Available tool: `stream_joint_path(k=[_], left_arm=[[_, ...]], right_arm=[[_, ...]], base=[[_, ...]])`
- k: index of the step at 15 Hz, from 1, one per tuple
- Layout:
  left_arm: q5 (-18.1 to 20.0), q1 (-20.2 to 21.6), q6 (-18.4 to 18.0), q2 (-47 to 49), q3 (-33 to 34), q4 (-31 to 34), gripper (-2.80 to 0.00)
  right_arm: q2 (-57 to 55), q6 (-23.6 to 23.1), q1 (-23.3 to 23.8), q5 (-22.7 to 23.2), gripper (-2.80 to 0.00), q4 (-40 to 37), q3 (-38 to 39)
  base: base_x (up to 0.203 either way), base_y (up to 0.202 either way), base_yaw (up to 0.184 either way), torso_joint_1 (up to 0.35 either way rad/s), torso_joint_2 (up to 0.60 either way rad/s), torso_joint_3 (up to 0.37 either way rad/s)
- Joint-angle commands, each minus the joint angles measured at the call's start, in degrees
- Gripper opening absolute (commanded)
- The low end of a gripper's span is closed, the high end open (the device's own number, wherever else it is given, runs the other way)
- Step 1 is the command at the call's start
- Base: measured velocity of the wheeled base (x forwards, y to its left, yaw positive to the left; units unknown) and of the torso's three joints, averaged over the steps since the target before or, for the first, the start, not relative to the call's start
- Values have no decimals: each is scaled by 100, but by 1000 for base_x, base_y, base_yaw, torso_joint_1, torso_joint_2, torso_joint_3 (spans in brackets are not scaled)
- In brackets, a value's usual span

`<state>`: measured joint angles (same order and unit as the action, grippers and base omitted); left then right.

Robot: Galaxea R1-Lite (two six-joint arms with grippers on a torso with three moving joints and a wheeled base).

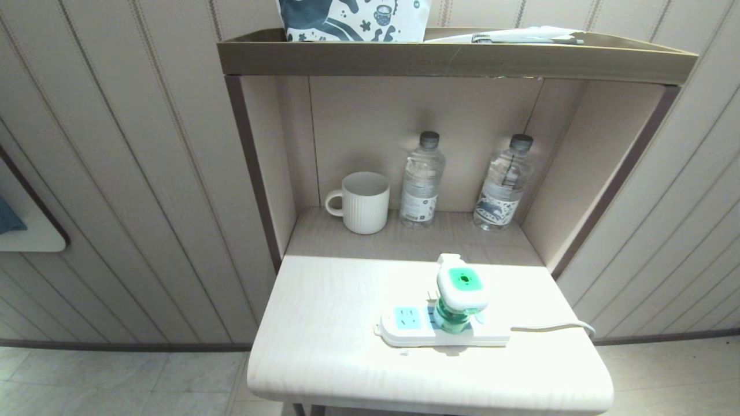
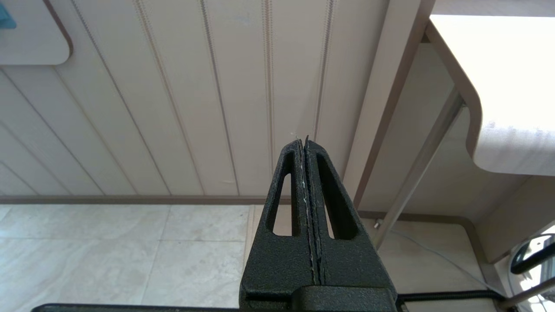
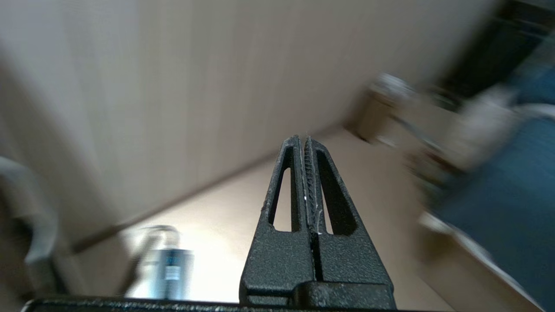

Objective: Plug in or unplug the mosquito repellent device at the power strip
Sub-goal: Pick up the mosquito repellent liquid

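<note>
We are looking down at a pale table (image 1: 324, 346) with the power strip (image 1: 442, 330) lying flat near its front edge, toward our right side. The device (image 1: 461, 292) is sitting on the strip, its green bottle down against the middle socket face and its white-and-green head tilted up; whether its prongs are seated in the socket we cannot tell. A thin white cord (image 1: 555, 327) is running from the strip's right end off the table's right edge. In the alcove behind, a white mug (image 1: 361, 202) and two water bottles (image 1: 422, 180) (image 1: 504, 185) are standing on the shelf (image 1: 347, 237).

Neither pincer is showing in the head view, so both are staying well apart from the device and strip. The left pincer (image 2: 303, 141) is pressed fully together, holding nothing, and is pointing at the panelled wall (image 2: 173, 108) beside and below the table's corner, above the tiled floor (image 2: 108, 251). The right pincer (image 3: 303, 139) is likewise pinched together and empty; its view is blurred, showing wall, floor, some clutter and something blue at one side, with neither the device nor the strip visible.
</note>
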<state>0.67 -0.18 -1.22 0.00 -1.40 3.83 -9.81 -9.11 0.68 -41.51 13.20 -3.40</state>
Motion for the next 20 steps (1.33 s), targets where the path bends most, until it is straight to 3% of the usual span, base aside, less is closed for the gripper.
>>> stream_joint_path(k=[1, 2, 4, 6, 12, 14, 16, 20], left_arm=[[3, 1, -1, 0, 0, 4, -280], [3, 1, -1, 0, 0, 4, -280], [3, 1, -1, 0, 0, 4, -280], [3, 1, -1, 3, 0, 4, -280], [3, 1, -1, 0, 0, 4, -280], [3, 1, -1, 0, 0, 4, -280], [3, 9, -1, 0, 0, 4, -280], [3, 1, -1, 0, 0, 4, -280]], right_arm=[[841, -1, -34, 1935, -280, -14, 224], [946, -39, -43, 2560, -280, -71, 292], [964, -55, -51, 2995, -280, -213, 340], [964, 177, -51, 3854, -280, -334, 340], [960, 83, -51, 3934, -280, -1132, 305], [955, 86, -51, 3993, -280, -985, 339], [955, 306, -51, 4220, -280, -1525, 318], [955, 753, -59, 4178, -280, -1408, 340]], base=[[0, 0, 0, 0, 0, 0], [0, 0, 0, 0, 0, 0], [0, 0, 0, 0, 0, 0], [0, 0, 0, 0, 0, 0], [0, 0, 0, 0, 0, 0], [0, 0, 0, 0, 0, 0], [0, 0, 0, 0, 0, 0], [0, 0, 0, 0, 0, 0]])
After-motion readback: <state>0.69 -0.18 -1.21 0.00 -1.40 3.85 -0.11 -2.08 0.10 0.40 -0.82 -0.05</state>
